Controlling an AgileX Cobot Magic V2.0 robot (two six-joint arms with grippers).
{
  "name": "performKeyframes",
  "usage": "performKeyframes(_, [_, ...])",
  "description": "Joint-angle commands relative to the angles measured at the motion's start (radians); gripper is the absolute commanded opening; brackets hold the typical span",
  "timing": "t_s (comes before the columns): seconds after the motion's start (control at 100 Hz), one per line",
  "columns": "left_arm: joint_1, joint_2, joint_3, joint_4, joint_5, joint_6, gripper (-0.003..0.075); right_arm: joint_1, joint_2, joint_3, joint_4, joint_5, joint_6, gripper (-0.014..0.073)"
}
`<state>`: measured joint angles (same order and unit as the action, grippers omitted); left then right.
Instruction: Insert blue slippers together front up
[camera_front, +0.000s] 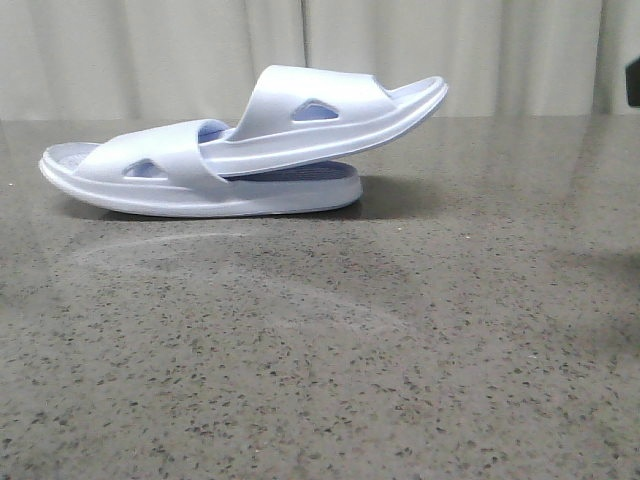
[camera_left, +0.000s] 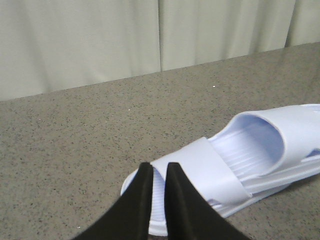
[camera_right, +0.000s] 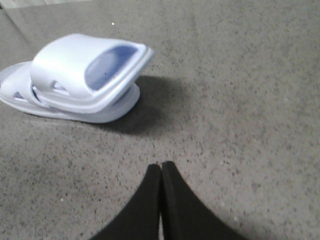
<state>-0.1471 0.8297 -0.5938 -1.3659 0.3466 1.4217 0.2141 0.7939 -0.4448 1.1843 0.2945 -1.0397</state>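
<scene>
Blue slippers (camera_front: 240, 150) nested lengthwise L-R, upper's front prob. tilted up-right.

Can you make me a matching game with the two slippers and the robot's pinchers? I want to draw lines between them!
Things:
1. lower slipper
2. upper slipper
3. left gripper
4. right gripper

States:
A. tilted, one end tucked under the other slipper's strap
B. fingers shut, over bare table, away from the pair
C. lying flat on the table
D. fingers nearly together, holding nothing, up in the air, lined up with the end of a slipper in its wrist view

Pairs: 1-C, 2-A, 3-D, 4-B
</scene>
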Motion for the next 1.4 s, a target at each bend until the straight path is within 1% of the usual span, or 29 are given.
performKeyframes(0.0, [-0.008,-0.096,0.056,-0.186,-0.03,0.156,0.0015,0.003,-0.076,0.056,0.04,-0.049,-0.014,-0.0095])
performKeyframes(0.09, [-0.008,-0.182,0.138,-0.208,-0.056,0.171,0.0015,0.003,-0.161,0.119,0.058,-0.076,-0.014,-0.0095])
performKeyframes(0.26, [-0.008,-0.286,0.25,-0.268,-0.047,0.171,0.0015,0.003,-0.273,0.185,0.06,-0.077,-0.014,-0.0095])
performKeyframes(0.39, [-0.008,-0.324,0.274,-0.297,-0.054,0.171,0.0015,0.003,-0.287,0.213,0.107,-0.072,-0.014,-0.0095])
performKeyframes(0.55, [-0.008,-0.325,0.274,-0.301,-0.06,0.171,0.0015,0.003,-0.287,0.226,0.112,-0.071,-0.014,-0.0095])
performKeyframes(0.68, [-0.008,-0.325,0.274,-0.301,-0.057,0.171,0.0015,0.003,-0.287,0.226,0.112,-0.013,-0.014,-0.0095])
performKeyframes(0.8, [-0.008,-0.325,0.274,-0.301,-0.057,0.171,0.0015,0.003,-0.287,0.226,0.114,0.101,-0.014,-0.0095])
performKeyframes(0.93, [-0.008,-0.325,0.274,-0.301,-0.057,0.171,0.0015,0.003,-0.287,0.226,0.114,0.147,-0.014,-0.0095])
performKeyframes(1.0, [-0.008,-0.325,0.274,-0.301,-0.057,0.171,0.0015,0.003,-0.287,0.226,0.114,0.137,-0.014,-0.0095])
performKeyframes(1.15, [-0.008,-0.325,0.274,-0.301,-0.057,0.171,0.0015,0.003,-0.287,0.226,0.114,0.03,-0.014,-0.0095])
performKeyframes(1.22, [-0.008,-0.325,0.274,-0.301,-0.057,0.171,0.0015,0.003,-0.287,0.226,0.114,0.002,-0.014,-0.0095])
performKeyframes(1.39, [-0.008,-0.325,0.274,-0.301,-0.057,0.171,0.0015,0.003,-0.287,0.226,0.114,0.004,-0.014,-0.0095])
